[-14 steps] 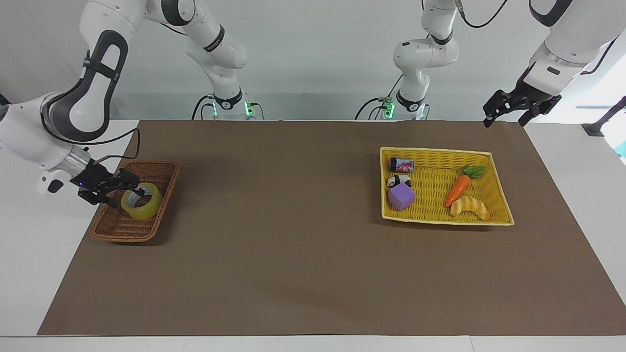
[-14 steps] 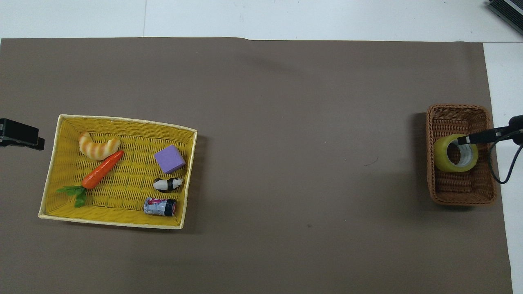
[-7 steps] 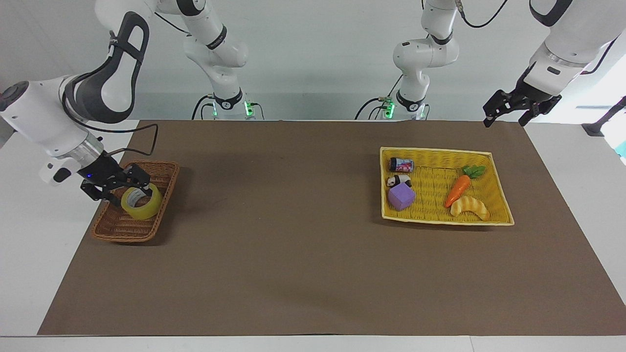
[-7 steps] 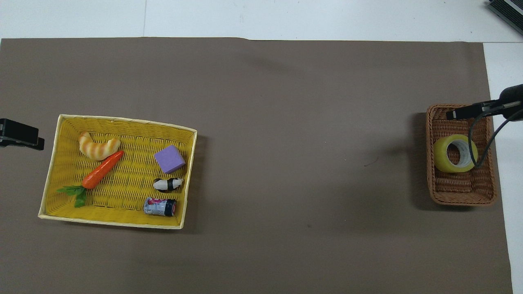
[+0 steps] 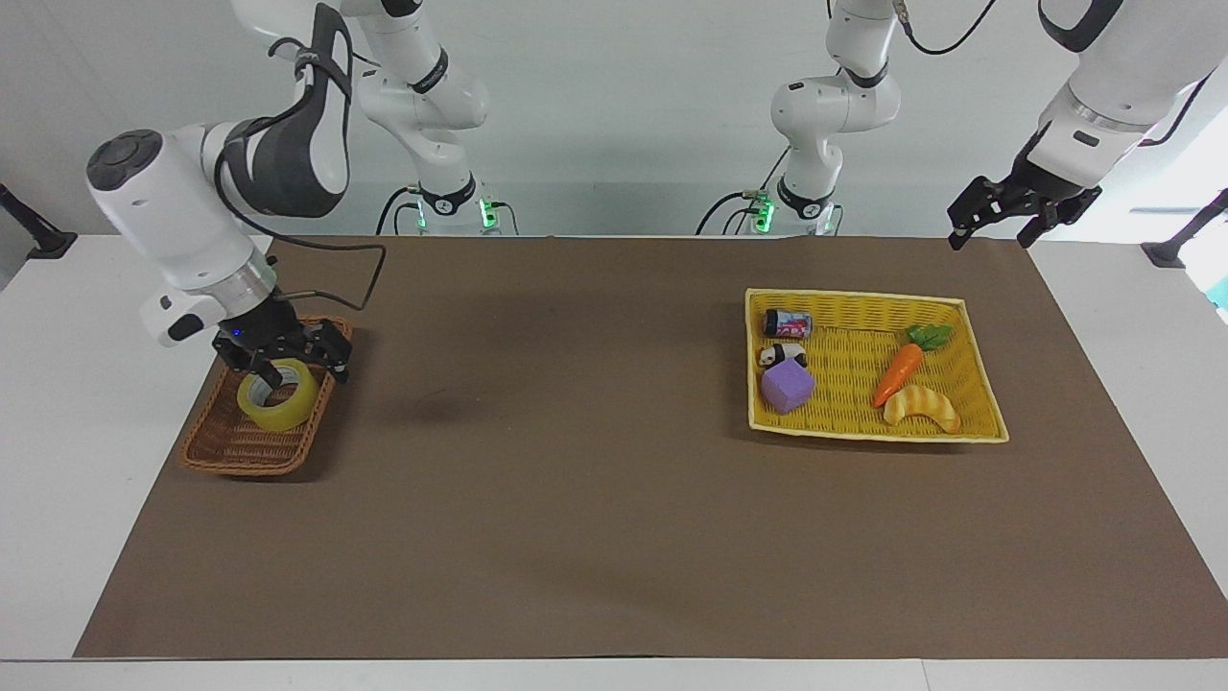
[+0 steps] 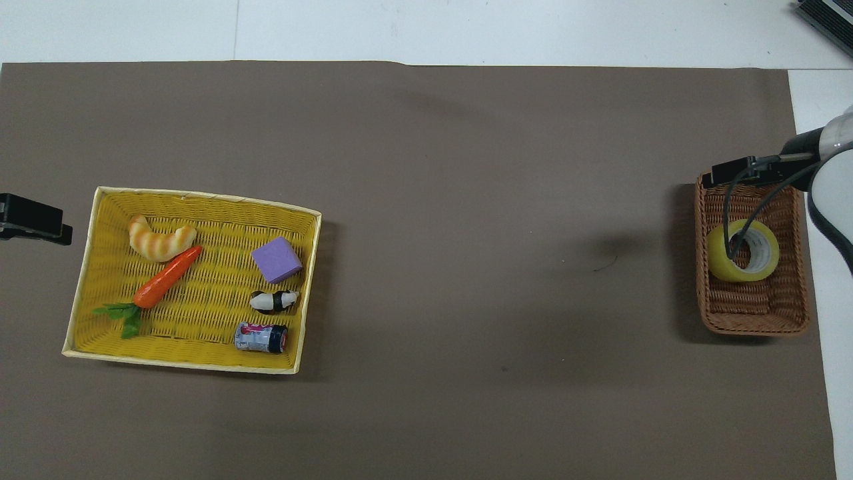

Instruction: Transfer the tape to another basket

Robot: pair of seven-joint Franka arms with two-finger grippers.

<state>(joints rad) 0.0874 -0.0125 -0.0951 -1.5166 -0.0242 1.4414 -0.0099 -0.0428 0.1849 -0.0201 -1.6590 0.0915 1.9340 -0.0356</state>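
Observation:
The yellow tape [image 5: 280,407] lies tilted in the small brown wicker basket [image 5: 240,459] at the right arm's end of the table. It also shows in the overhead view [image 6: 722,264], inside the basket [image 6: 753,321]. My right gripper [image 5: 288,369] hangs open well above the basket's end farther from the robots, apart from the roll. In the overhead view the right gripper [image 6: 738,171] is over the basket's rim. My left gripper [image 5: 993,223] waits open above the table's edge at the left arm's end; the overhead view shows its tip [image 6: 34,221].
A flat yellow tray-basket [image 5: 863,297] sits toward the left arm's end, holding a purple cube [image 5: 788,388], a carrot [image 5: 898,373], a croissant [image 5: 923,407], a panda toy [image 5: 782,355] and a small can [image 5: 788,323]. A brown mat [image 5: 576,480] covers the table.
My right gripper has risen and swung toward the table's middle over the basket. The tape stays in the brown basket. The left arm has not moved.

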